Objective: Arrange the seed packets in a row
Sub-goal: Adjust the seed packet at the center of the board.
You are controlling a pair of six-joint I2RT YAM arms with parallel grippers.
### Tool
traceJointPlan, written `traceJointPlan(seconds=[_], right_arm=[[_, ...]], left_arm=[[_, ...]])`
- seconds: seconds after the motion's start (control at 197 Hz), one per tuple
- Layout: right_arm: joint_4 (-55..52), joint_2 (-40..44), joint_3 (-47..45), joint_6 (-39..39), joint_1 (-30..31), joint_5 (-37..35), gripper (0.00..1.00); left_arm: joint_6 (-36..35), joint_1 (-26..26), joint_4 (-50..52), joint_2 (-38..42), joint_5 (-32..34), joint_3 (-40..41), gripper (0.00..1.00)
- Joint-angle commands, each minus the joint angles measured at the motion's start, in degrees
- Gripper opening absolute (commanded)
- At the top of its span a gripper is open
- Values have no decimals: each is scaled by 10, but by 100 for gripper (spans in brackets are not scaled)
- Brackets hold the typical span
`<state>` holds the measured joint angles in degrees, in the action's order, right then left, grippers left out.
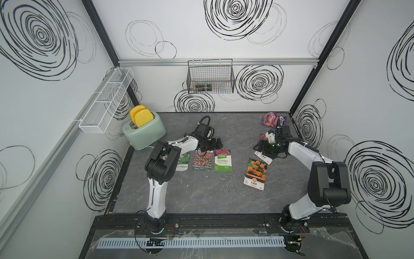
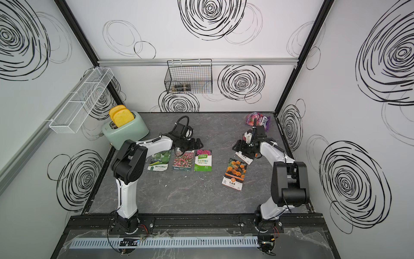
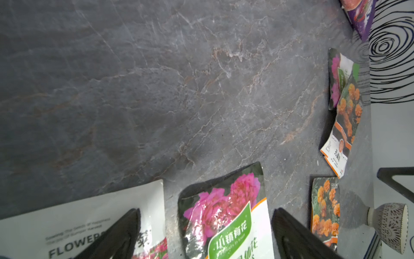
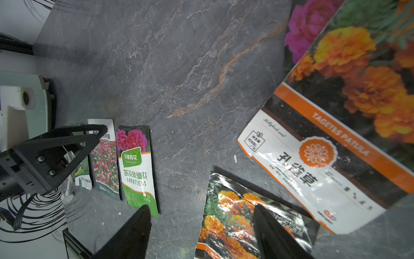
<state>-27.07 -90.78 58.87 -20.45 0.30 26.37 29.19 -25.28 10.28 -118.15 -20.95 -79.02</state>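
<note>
Right now the right hand (image 4: 200,210), spread apart, is hovering above the marigold packet (image 4: 336,101) lying across a pink packet (image 4: 307,20), well off the row (image 1: 202,160); grabbing is risking dragging both. Left hand (image 3: 206,212) is gaping too.

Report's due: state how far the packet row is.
Done: green vegetable packet, pink field packet and green impatiens packet sit aligned. In hand: nothing; right jaws open by an orange marigold packet overlapping a magenta bloom packet. Left: both, plus the tilted marigold packet.
</note>
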Motion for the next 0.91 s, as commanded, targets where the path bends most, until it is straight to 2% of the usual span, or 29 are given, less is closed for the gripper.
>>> traceJointPlan(seconds=[0.0,0.37,0.906], right_arm=[[-15,4,-2,12,-1,7,74],[-16,3,2,10,-4,5,74],[4,-40,44,-17,-51,2,74]], left_arm=[[-2,4,-12,2,-4,-20,96],[-9,-13,1,-12,-15,-56,96],[-19,-26,10,-52,-12,-67,96]])
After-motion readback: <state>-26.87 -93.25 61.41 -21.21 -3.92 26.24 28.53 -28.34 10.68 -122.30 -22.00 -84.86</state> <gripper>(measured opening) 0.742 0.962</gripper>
